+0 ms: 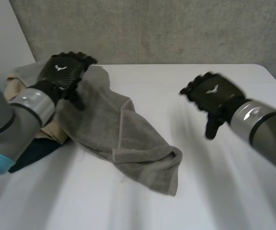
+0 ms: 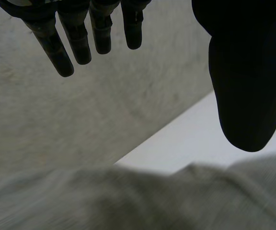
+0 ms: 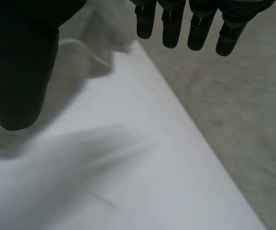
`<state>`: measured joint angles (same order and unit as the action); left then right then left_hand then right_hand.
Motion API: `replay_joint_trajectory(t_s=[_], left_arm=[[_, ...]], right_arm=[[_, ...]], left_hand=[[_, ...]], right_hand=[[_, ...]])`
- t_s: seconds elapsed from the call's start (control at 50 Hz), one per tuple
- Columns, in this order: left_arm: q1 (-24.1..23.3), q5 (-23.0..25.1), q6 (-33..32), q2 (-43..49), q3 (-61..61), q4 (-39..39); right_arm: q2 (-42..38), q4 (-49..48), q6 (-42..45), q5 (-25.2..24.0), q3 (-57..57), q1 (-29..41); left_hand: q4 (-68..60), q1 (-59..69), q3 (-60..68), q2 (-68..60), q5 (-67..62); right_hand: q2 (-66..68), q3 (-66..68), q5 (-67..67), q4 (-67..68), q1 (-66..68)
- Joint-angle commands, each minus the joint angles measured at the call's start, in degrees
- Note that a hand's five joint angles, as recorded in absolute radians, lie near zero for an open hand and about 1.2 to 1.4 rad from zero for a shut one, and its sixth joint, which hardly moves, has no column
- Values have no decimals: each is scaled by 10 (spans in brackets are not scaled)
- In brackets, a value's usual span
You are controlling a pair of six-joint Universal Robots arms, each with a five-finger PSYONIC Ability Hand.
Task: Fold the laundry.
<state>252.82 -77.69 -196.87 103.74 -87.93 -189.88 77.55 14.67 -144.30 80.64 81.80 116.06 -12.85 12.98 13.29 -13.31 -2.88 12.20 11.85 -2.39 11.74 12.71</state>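
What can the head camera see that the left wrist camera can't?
Head view: the right robot hand over bare table, plus a tan cloth and a dark blue cloth beside the towel. Left wrist view: the left robot hand from its palm side, fingers straight, holding nothing. Both: the grey towel, the white table and the wall.

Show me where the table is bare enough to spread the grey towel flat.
The widest bare patch lies between the grey towel and the right edge of the table, under the right hand. A second runs along the near edge before the towel. The left side is crowded: a laundry pile lies under the left hand.
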Motion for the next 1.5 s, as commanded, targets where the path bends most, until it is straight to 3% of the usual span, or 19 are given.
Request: replay_joint_trajectory(t_s=[0.02,0.14,0.18,0.2,0.28,0.3,0.44,0.5,0.54,0.62,0.7,0.78,0.9,1.0,1.08,1.2,1.3,1.36,1.5], left_arm=[[72,67,-180,48,-31,-27],[92,97,-240,109,-18,-23],[91,100,-246,137,-4,-27],[91,100,-246,146,3,-27],[83,98,-243,182,39,-27],[73,94,-242,186,51,-28],[22,91,-210,130,74,-29],[-20,90,-130,57,81,-30],[-72,88,-10,-4,102,-29],[-108,65,108,-68,117,-30],[-121,18,170,-86,130,-39],[-146,-24,165,-60,143,-40],[-169,-33,139,46,133,-30],[-193,-42,62,185,131,-16],[-206,-64,26,238,148,-13],[-206,-91,20,226,144,-12],[-207,-87,20,159,95,-13],[-207,-85,19,123,64,-15],[-208,-85,19,86,35,-22]], right_arm=[[-43,-33,-44,8,43,63],[-62,-106,-50,26,99,66],[-62,-113,-50,31,107,66],[-63,-118,-50,34,114,65],[-64,-120,-51,34,126,64],[-64,-121,-51,34,127,62],[-53,-133,-51,35,122,54],[-43,-134,-51,38,117,54],[-23,-135,-54,49,108,53],[-12,-136,-72,67,93,47],[21,-135,-101,79,85,26],[47,-135,-114,80,78,4],[60,-135,-115,81,67,-29],[61,-135,-112,79,63,-50],[59,-131,-110,81,57,-53],[55,-118,-113,83,63,-55],[54,-27,-134,75,72,-45],[40,27,-212,59,102,-8],[-24,-73,-426,38,174,25]], left_hand=[[6,-7,-11,11,6],[-6,4,1,-1,-5],[-63,61,58,-58,-62],[-121,120,117,-117,-121],[-640,639,636,-636,-640],[-671,670,667,-667,-671],[-672,670,667,-667,-671],[-672,670,667,-667,-671],[-672,670,667,-667,-671],[-672,670,667,-667,-671],[-672,670,667,-667,-671],[-672,670,667,-667,-671],[-672,670,667,-667,-671],[-672,670,667,-667,-671],[-672,670,667,-667,-671],[-672,670,667,-667,-671],[-672,670,667,-667,-671],[-672,670,667,-667,-671],[-672,670,667,-667,-671]], right_hand=[[-22,-18,24,-17,-27],[-22,-18,24,-17,-27],[-22,-18,24,-17,-27],[-22,-18,24,-17,-27],[-22,-18,24,-17,-27],[-22,-18,24,-17,-27],[-22,-18,24,-17,-27],[-22,-18,24,-17,-27],[-22,-18,24,-17,-27],[-22,-18,24,-17,-27],[-22,-18,24,-17,-27],[-22,-18,24,-17,-27],[-22,-18,24,-17,-27],[-22,-18,24,-17,-27],[-22,-18,24,-17,-27],[-22,-18,24,-17,-27],[-22,-18,24,-17,-27],[-22,-18,24,-17,-27],[-22,-18,24,-17,-27]])
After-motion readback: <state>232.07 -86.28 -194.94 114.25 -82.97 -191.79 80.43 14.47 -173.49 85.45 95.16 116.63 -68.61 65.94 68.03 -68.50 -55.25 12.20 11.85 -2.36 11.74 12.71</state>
